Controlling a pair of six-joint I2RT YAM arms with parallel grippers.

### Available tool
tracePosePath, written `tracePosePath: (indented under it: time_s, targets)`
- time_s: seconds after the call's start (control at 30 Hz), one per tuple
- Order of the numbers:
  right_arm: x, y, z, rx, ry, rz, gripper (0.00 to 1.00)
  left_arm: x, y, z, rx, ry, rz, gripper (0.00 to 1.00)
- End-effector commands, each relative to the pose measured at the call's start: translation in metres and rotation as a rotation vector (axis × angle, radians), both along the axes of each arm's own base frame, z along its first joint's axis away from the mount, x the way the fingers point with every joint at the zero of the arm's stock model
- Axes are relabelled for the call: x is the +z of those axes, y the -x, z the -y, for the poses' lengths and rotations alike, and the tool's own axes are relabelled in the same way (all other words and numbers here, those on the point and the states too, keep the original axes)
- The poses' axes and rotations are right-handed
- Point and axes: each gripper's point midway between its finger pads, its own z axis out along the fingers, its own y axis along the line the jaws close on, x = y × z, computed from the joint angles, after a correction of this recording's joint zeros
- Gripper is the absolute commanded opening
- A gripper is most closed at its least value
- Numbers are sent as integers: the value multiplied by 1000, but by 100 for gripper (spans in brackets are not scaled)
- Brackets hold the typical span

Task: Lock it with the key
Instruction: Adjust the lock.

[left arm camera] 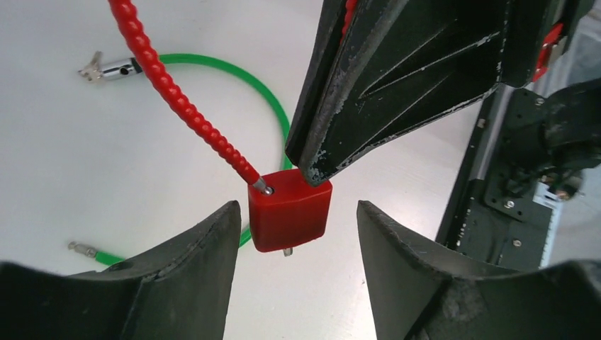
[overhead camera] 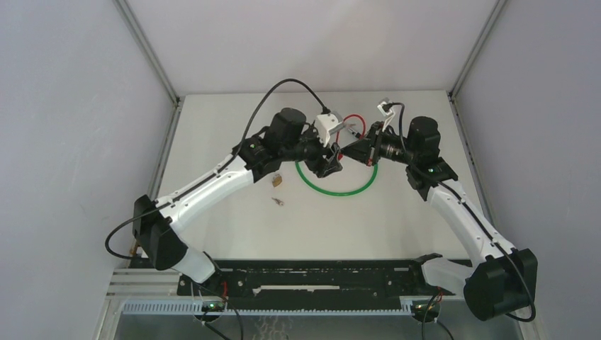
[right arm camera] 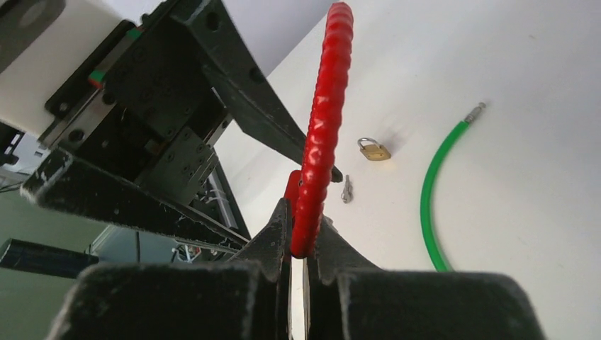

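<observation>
While both arms meet over the far-centre of the table [overhead camera: 212,142], the R gripper [right arm camera: 305,218] is clamped fully closed on the red cable lock [left arm camera: 289,211], pinching the ribbed red cable [left arm camera: 186,106] right where it enters the lock's block-shaped body. L gripper [overhead camera: 333,161] stands wide open w/ nothing in its grasp: one finger on each side of the red body, a gap on both sides, no contact. A small metal stub pokes out of the body's underside; can't tell what it is. Key [overhead camera: 278,202] lies flat on the table, left of both grippers & well apart from them, just near of a small brass padlock [overhead camera: 278,181]. Green cable [overhead camera: 333,192] lies in a loop on the table under the grippers, right of key & padlock. One end of it carries a silver fitting [left arm camera: 113,69], far-left in the L wrist view.
</observation>
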Motion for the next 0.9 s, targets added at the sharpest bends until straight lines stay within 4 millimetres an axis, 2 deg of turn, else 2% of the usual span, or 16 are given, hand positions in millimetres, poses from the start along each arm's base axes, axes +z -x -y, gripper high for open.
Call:
tracePosePath:
  time_s: [0.0,0.2,0.3,0.63,0.87]
  targets:
    - [29,-9,2,-69,-17,50,0,4,-21,-5,140,-48,106,64]
    - [26,-12,2,-87,-9,33,0,5,-25,-2,177,-99,176,56]
    - [24,-13,2,-92,-2,32,0,7,-28,-1,192,-105,187,55]
    - [21,-15,1,-99,8,28,0,11,-32,-2,223,-105,195,65]
    - [17,-16,0,-100,14,18,0,18,-32,0,224,-96,201,67]
